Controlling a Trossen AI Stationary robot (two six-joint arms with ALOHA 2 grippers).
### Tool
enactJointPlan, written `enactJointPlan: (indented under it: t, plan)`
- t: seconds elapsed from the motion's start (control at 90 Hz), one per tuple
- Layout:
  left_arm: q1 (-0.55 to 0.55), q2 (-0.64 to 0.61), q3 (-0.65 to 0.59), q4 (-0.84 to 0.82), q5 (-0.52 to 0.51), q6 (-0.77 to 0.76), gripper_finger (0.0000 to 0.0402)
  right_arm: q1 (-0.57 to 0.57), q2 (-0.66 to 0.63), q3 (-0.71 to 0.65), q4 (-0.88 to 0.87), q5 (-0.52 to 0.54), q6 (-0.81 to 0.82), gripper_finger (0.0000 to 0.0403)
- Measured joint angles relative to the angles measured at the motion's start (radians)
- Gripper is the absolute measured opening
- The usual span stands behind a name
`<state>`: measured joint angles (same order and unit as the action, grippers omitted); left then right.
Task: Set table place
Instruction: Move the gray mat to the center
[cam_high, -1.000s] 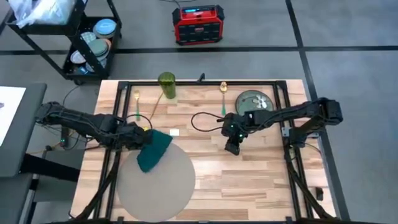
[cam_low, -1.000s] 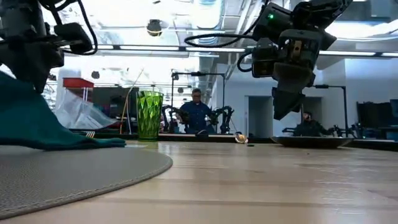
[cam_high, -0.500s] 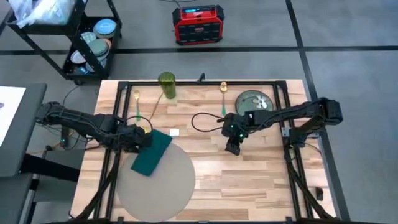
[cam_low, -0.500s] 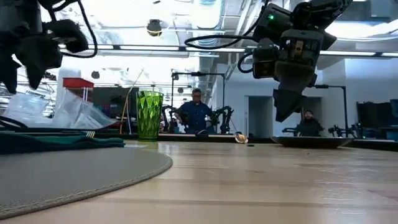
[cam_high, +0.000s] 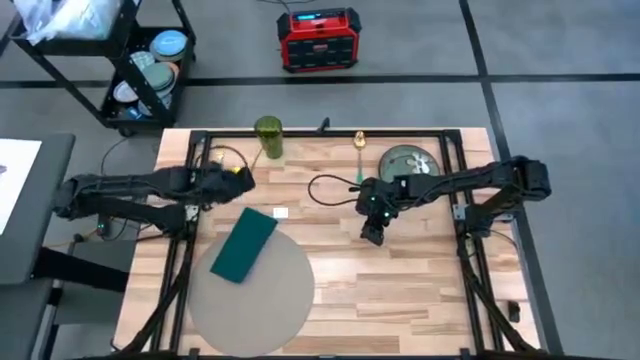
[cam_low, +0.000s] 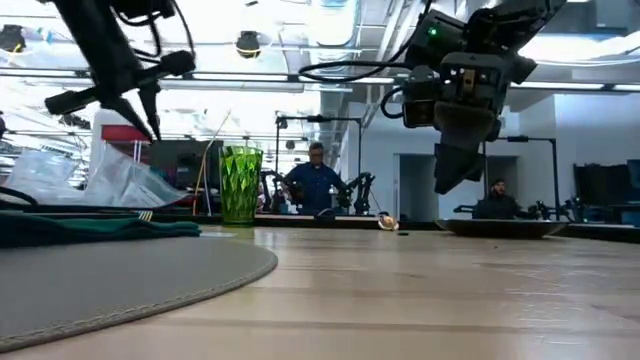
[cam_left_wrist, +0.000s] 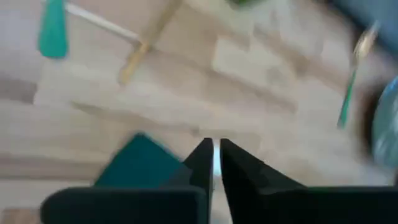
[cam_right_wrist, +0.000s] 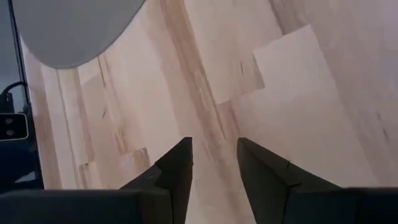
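Note:
The round grey-beige place mat (cam_high: 255, 300) lies at the near left of the wooden table (cam_high: 400, 290). A folded dark green cloth (cam_high: 243, 245) lies flat, its near end on the mat's far rim and its far end on the wood. My left gripper (cam_high: 246, 178) hangs above the table beyond the cloth, toward the far edge. Its fingers are shut with nothing between them, as the left wrist view (cam_left_wrist: 216, 163) shows. My right gripper (cam_high: 372, 237) hovers open over bare wood at mid-table, to the right of the mat (cam_right_wrist: 68, 25), and is empty.
A green glass (cam_high: 267, 135) stands at the far edge. A green-handled fork (cam_high: 220, 170) and spoon (cam_high: 358, 165) lie near it, and a dark plate (cam_high: 410, 160) sits far right. A small white tag (cam_high: 280, 212) lies by the cloth. A person (cam_low: 317, 180) sits in the room behind.
My left gripper has let go of the green cloth, which dropped from hanging to lying flat across the mat's far rim. The gripper then rose and went toward the table's far edge.

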<state>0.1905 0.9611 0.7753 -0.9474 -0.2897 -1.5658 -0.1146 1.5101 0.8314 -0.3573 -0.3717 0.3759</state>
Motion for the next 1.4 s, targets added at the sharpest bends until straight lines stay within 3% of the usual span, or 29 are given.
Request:
enactJointPlan:
  t: [0.156, 0.244, 0.333, 0.467, 0.567, 0.644, 0.889, 1.011, 1.144, 1.4]
  plan:
    - [0.092, 0.169, 0.133, -0.111, 0.011, 0.153, 0.0000, -0.008, 0.000, 0.000, 0.000, 0.000, 0.000, 0.0115]
    - [0.107, 0.271, 0.222, -0.152, 0.143, 0.308, 0.0000, -0.007, 0.000, 0.000, -0.010, -0.001, 0.000, 0.0115]
    - [0.010, 0.379, 0.321, -0.163, 0.259, 0.373, 0.0000, -0.004, 0.000, 0.000, -0.043, -0.005, -0.001, 0.0115]
    - [-0.167, 0.546, 0.471, -0.192, 0.245, 0.394, 0.0000, -0.004, 0.000, 0.000, -0.075, -0.005, -0.009, 0.0115]
    - [-0.257, 0.671, 0.514, -0.228, 0.260, 0.445, 0.0000, -0.003, 0.000, 0.000, -0.091, -0.005, -0.011, 0.0115]
    - [-0.310, 0.741, 0.515, -0.189, 0.288, 0.465, 0.0000, -0.003, 0.000, 0.000, -0.095, -0.005, -0.010, 0.0115]
    - [-0.416, 0.825, 0.432, 0.166, 0.297, 0.391, 0.0000, 0.025, -0.015, 0.000, -0.178, -0.008, 0.031, 0.0115]
    - [-0.464, 0.825, 0.376, 0.201, 0.342, 0.323, 0.0000, 0.053, -0.065, 0.000, -0.267, -0.005, -0.004, 0.0115]
    - [-0.516, 0.817, 0.340, 0.238, 0.356, 0.261, 0.0000, 0.064, -0.178, 0.000, -0.423, 0.067, -0.011, 0.0115]
    - [-0.513, 0.818, 0.211, 0.528, 0.392, 0.224, 0.0000, 0.035, -0.512, 0.000, -0.614, 0.245, 0.025, 0.0097]
